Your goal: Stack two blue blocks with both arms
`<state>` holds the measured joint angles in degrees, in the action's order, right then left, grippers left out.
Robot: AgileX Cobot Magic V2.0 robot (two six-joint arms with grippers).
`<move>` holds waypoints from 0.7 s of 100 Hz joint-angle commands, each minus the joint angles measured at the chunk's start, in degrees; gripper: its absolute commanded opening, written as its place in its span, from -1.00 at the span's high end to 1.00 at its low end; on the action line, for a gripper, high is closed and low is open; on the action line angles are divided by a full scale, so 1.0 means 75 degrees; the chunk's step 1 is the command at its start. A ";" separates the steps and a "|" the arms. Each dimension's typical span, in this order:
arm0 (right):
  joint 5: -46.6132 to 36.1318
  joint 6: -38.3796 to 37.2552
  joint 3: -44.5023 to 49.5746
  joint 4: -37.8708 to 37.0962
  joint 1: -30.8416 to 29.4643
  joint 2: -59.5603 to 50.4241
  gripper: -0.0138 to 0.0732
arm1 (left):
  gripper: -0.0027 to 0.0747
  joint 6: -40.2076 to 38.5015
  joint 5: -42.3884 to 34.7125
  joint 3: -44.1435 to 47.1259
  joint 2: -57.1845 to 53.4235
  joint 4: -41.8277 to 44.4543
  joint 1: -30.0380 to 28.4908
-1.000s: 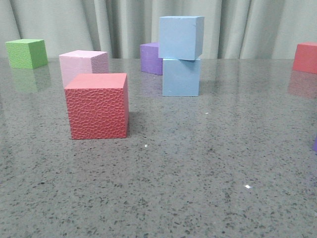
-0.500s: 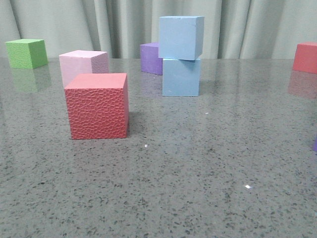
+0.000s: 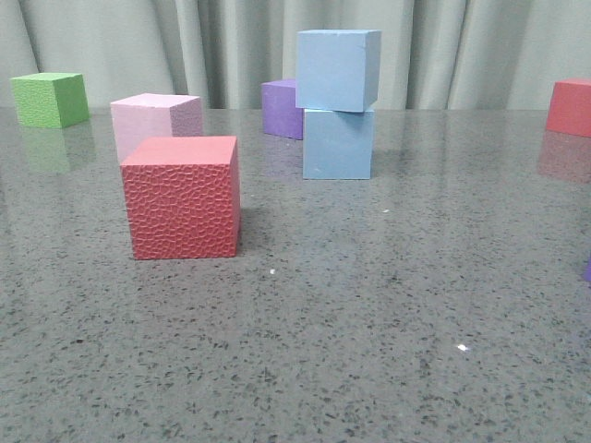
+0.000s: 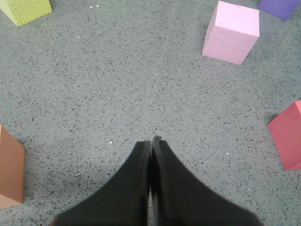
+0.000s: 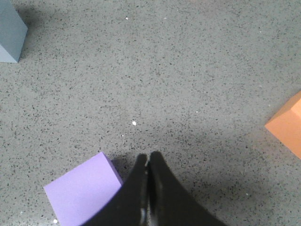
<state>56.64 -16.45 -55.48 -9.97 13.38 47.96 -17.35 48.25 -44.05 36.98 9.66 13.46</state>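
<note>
Nothing moved; blue blocks [image 3: 338,97] stacked; left gripper [image 4: 152,141], right gripper [image 5: 148,157] pressed together.

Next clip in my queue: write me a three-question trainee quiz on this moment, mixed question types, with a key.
1. True or false: the upper pale sky-blue cube rests on the lower pale sky-blue cube.
2. Which cube stands nearest the front camera? A) the green cube B) the textured red cube C) the dark purple cube
3. Fill in: the left gripper and the right gripper are both ____, holding nothing.

Key: 1 true; 2 C; 3 shut.
</note>
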 commanded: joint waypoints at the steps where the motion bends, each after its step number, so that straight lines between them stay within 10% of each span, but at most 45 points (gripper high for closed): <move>1: -0.0372 0.0041 -0.0183 -0.0082 -0.0042 -0.0055 0.96 | 0.98 -0.0068 -0.0562 -0.0186 0.0014 0.0059 -0.0028; 70: -0.0372 0.0041 -0.0183 -0.0082 -0.0042 -0.0055 0.96 | 0.98 -0.0068 -0.0641 -0.0186 0.0014 0.0043 -0.0028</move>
<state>56.69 -16.45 -55.48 -9.84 13.38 47.96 -17.35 48.25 -44.05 36.98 9.66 13.46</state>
